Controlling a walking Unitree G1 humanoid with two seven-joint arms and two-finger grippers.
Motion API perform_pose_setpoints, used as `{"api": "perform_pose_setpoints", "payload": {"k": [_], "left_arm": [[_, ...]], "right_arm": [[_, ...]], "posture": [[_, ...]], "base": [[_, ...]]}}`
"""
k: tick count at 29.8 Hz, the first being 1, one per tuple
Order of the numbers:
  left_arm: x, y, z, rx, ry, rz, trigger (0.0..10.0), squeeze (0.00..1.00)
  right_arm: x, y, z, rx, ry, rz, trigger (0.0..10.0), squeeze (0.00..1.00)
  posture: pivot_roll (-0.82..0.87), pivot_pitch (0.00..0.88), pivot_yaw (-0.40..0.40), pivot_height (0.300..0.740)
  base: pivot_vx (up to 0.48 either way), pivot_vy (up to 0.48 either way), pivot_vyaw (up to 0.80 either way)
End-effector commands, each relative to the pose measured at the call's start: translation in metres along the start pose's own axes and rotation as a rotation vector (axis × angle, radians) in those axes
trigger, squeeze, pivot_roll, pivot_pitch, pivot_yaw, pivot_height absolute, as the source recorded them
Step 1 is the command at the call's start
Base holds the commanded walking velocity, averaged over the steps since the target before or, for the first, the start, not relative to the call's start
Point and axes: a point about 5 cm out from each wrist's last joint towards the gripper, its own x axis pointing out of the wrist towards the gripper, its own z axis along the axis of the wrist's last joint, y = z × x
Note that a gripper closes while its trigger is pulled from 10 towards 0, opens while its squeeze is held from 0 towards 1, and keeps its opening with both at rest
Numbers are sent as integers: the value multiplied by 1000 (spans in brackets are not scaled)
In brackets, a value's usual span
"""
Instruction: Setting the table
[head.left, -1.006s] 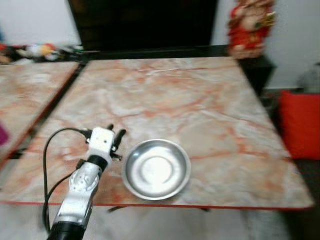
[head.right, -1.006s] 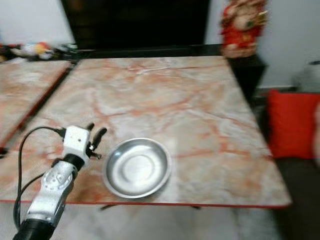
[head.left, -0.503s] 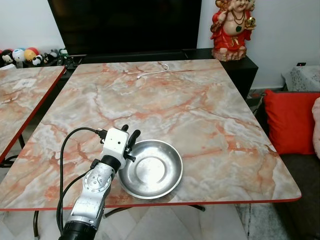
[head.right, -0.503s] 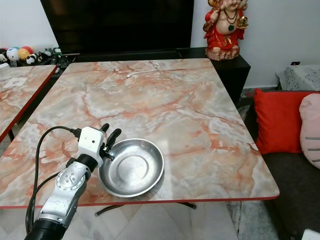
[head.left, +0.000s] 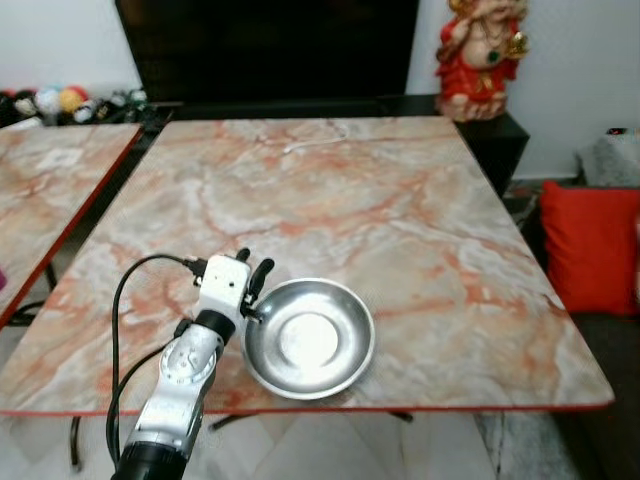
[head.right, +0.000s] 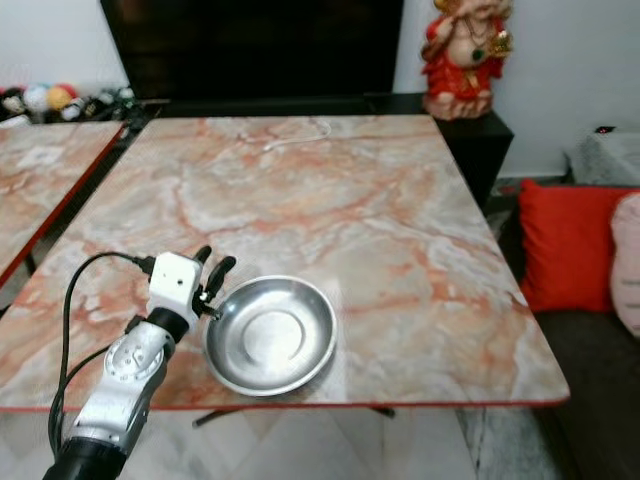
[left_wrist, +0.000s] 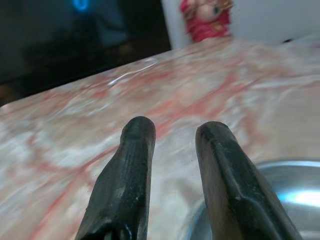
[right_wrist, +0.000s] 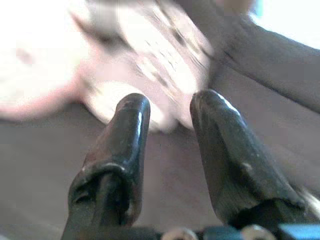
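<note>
Your left gripper (head.left: 252, 272) has its fingers apart, just beside the bowl (head.left: 309, 337). The bowl sits near the table (head.left: 400, 230) edge. Bump it and it could slide off.

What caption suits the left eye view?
Left gripper, fingers open, beside the rim of a steel bowl near the marble table's front edge.

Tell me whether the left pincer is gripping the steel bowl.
No. The left pincer is open beside the steel bowl, nothing between its fingers.
</note>
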Motion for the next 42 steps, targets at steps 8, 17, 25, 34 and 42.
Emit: {"api": "perform_pose_setpoints", "payload": {"k": [8, 17, 25, 34, 42], "left_arm": [[-1, 9, 2, 24, -10, 13, 10000, 0], [2, 8, 4, 25, -14, 5, 10000, 0], [2, 10, 3, 28, -14, 8, 10000, 0], [0, 13, 3, 32, -12, 27, 10000, 0], [1, 14, 3, 34, -13, 35, 10000, 0]], "right_arm": [[-60, 70, 53, 311, -236, 560, 10000, 0], [-74, 76, 52, 300, -196, 834, 10000, 0], [-9, 15, 32, -19, -108, 186, 10000, 0], [-24, 0, -25, -358, 261, -105, 10000, 0], [-68, 56, -77, -277, 597, 106, 10000, 0]], "posture": [[-146, 0, 7, 740], [-156, 0, 18, 740], [-150, 0, 13, 740], [-142, 0, 3, 740], [-138, 0, -1, 740]], "base": [[0, 0, 0], [0, 0, 0], [0, 0, 0], [0, 0, 0], [0, 0, 0]]}}
